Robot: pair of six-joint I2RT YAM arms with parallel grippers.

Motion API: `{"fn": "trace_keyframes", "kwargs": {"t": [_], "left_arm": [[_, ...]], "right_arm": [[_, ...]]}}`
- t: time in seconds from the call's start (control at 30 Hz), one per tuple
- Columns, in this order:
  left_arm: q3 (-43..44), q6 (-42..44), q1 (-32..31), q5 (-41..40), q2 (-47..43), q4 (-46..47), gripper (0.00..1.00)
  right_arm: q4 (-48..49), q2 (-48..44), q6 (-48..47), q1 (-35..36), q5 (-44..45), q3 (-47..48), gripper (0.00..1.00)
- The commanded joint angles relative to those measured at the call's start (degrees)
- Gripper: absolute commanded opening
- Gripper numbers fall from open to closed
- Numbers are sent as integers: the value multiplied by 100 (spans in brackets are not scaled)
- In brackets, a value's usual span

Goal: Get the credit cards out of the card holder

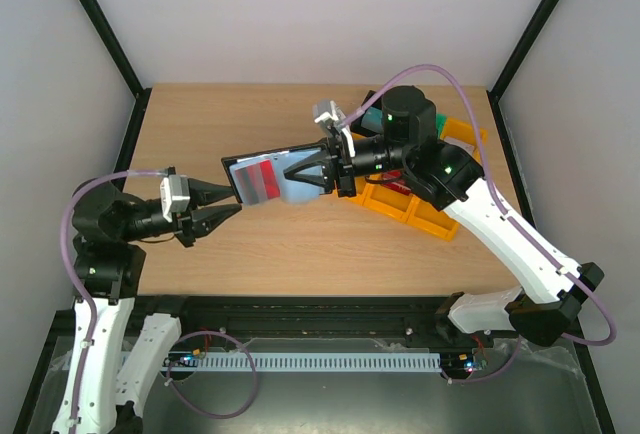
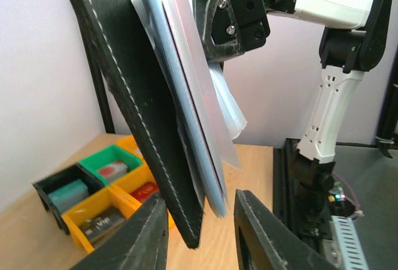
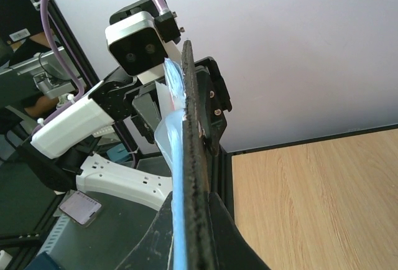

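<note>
The black card holder [image 1: 232,166] hangs in the air over the table's middle, its blue-grey inner face [image 1: 296,191] toward the near side, with my right gripper [image 1: 306,170] shut on its right end. A red credit card [image 1: 263,180] and a pale one [image 1: 243,182] lie in it. In the left wrist view the card holder [image 2: 134,96] stands on edge with the credit cards [image 2: 189,102] stacked against it. Its lower corner dips between the spread fingers of my left gripper [image 2: 200,223], which stands open, a gap showing on the cards' side. From the right wrist, the holder [image 3: 194,158] shows edge-on in my right gripper [image 3: 198,226].
Yellow bins [image 1: 415,206] sit on the table at the right under my right arm. The left wrist view shows green [image 2: 111,161], black [image 2: 59,192] and yellow [image 2: 99,211] bins holding small blocks. The table's black frame [image 1: 300,306] runs along the near edge.
</note>
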Motion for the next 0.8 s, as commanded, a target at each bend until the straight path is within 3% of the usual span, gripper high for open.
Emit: {"fn": "trace_keyframes", "kwargs": {"t": [0.0, 0.3, 0.43, 0.57, 0.77], "left_arm": [[-12, -310, -59, -148, -50, 604, 30], [-103, -697, -82, -396, -66, 882, 32], [-51, -193, -82, 117, -59, 397, 49], [-59, -425, -91, -453, -96, 567, 32], [-172, -717, -90, -641, -47, 864, 30]], "right_arm": [[169, -121, 67, -6, 9, 204, 2], [308, -70, 193, -7, -28, 188, 2], [170, -118, 34, -13, 124, 202, 2], [203, -137, 93, -9, 101, 184, 2], [274, -99, 196, -4, 68, 199, 2]]}}
